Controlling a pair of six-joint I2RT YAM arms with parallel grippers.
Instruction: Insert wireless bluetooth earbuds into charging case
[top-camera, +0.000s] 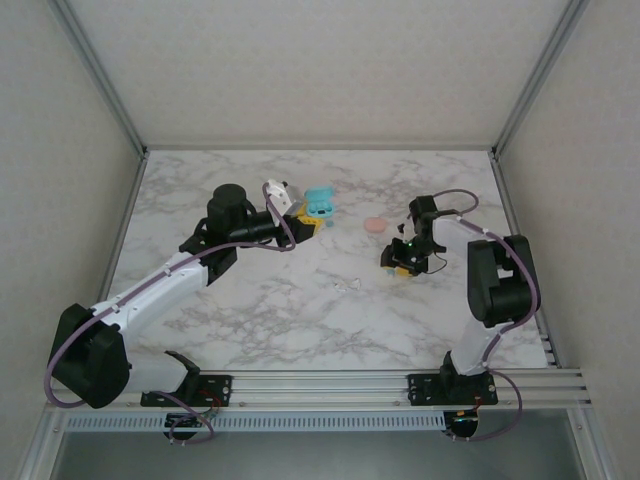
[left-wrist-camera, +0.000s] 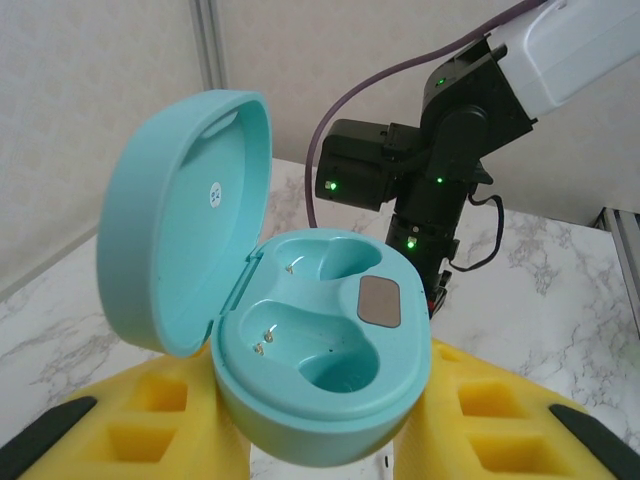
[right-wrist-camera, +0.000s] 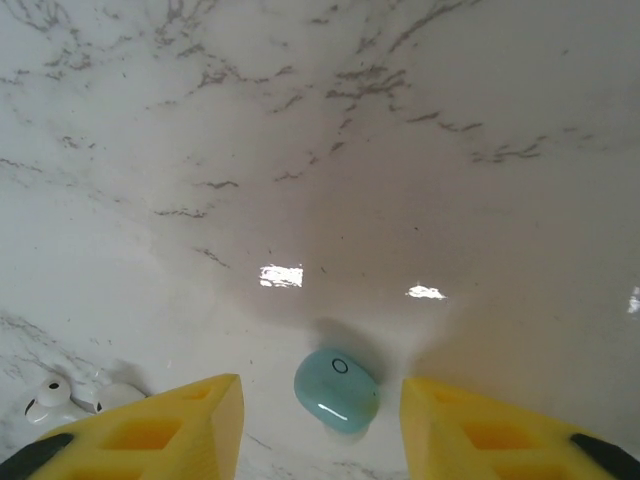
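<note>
While the left pincer (left-wrist-camera: 320, 405) clamps the teal case (left-wrist-camera: 325, 320), base hidden, right pincer (right-wrist-camera: 320, 382) gapes over teal earbud (right-wrist-camera: 337, 392).

Tiny white specks (top-camera: 350, 285), perhaps earbuds

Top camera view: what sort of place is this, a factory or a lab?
Most likely a small lab test cell, not a factory: two robot arms bolted to a metal rail at the edge of a marble-patterned table, boxed in by plain white walls, with an open teal charging case.
</note>
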